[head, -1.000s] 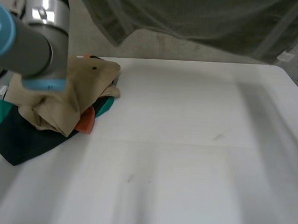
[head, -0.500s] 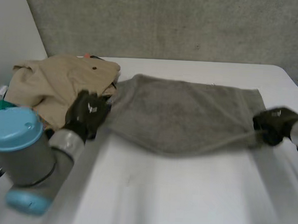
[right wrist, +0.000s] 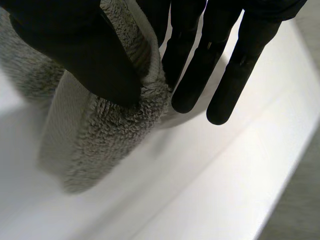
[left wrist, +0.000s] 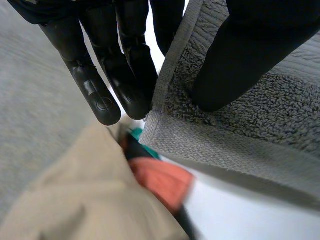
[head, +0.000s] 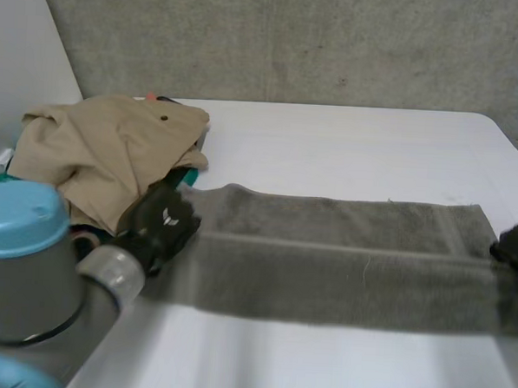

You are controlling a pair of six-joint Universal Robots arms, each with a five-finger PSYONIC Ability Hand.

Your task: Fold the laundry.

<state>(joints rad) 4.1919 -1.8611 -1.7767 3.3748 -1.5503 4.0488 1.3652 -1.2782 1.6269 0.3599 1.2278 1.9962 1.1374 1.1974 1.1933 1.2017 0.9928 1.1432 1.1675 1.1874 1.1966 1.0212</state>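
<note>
White table (head: 349, 138): grey towel (head: 342, 259) spans it side to side, drawn long between both hands, probably so it lands flat and square for folding. Unfolded laundry pile (head: 105, 151) waits at the far left, just beside the towel's end. Left hand (head: 162, 224) pinches the left corner, thumb against fingers. Right hand (head: 517, 247) clamps the right corner likewise.

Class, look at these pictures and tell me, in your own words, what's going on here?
The robot holds a grey terry towel stretched between its two black hands over the white table. The left hand pinches the towel's corner at one end; the right hand pinches the opposite end. A crumpled beige garment waits beside the left hand.
</note>
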